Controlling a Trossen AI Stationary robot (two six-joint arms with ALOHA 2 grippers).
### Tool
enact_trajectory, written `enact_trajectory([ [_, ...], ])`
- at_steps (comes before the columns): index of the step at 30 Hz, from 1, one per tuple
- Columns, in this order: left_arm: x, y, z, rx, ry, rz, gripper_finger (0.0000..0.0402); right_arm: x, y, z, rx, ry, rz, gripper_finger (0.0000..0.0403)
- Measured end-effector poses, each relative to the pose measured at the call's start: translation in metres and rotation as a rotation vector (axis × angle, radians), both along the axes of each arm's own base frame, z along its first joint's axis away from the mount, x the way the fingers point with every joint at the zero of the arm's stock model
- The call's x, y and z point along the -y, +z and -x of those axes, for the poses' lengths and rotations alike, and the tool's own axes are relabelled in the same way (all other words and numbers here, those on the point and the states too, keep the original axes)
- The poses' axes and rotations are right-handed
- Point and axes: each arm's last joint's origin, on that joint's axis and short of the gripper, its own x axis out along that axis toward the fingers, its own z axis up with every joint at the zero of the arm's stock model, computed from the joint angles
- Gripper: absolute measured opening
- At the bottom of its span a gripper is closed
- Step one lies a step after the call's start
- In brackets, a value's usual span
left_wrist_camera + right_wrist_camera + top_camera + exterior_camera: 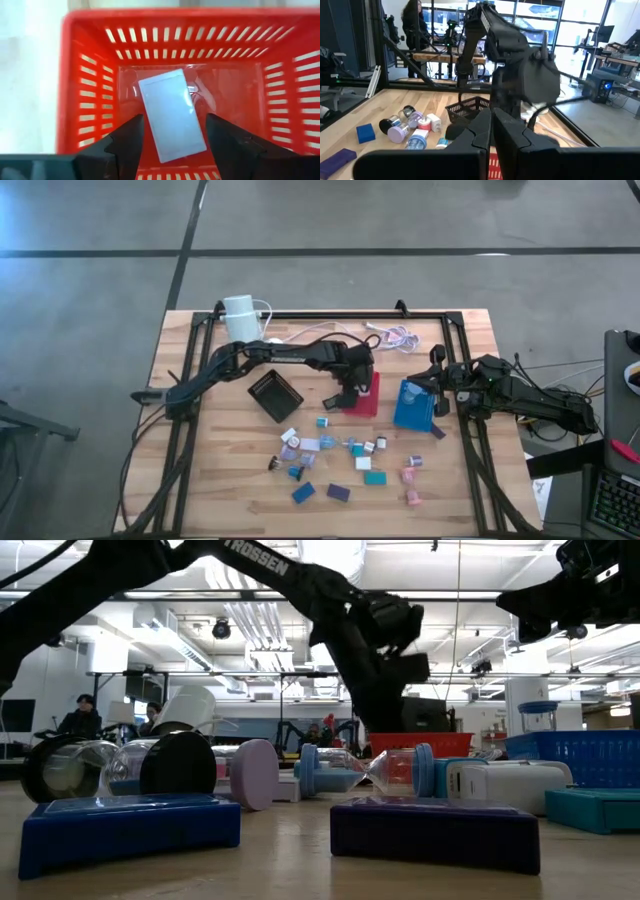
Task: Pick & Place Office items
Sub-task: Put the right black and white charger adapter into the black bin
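Observation:
The office items (340, 460) lie scattered on the near middle of the wooden table: small blocks and short cylinders in teal, blue, purple, white and pink. They also show in the low view (430, 830). My left gripper (352, 388) hangs open over the red tray (362, 395). In the left wrist view a white block (172, 117) lies on the red tray's floor (235, 100), below and between my open fingers (131, 142). My right gripper (430, 378) is shut and empty (491, 120), above the blue tray (415, 408).
A black tray (275, 395) stands left of the red tray. A white cylinder (240, 315) with its cable (390, 335) sits at the far edge. A dark frame (450, 350) rims the table. People (412, 30) stand beyond the table.

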Motion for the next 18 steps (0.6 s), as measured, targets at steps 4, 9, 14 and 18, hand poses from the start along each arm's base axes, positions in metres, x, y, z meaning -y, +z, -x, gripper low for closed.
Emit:
enact_trajectory([
  [4,0.002,0.043,0.007,0.068,-0.001,-0.013,0.0218,0.000,0.000,0.000,0.000,0.000,0.007,0.0013],
  [9,0.008,0.111,0.035,0.145,-0.004,-0.024,0.0218,0.000,0.000,0.000,0.000,-0.001,0.014,0.0013],
  [14,0.020,0.172,0.081,0.234,-0.021,-0.042,0.0178,0.000,0.000,0.000,0.002,0.000,0.018,0.0013],
  [18,0.030,0.200,0.128,0.311,-0.027,-0.053,0.0093,0.000,0.000,0.000,0.001,0.000,0.016,0.0013],
])
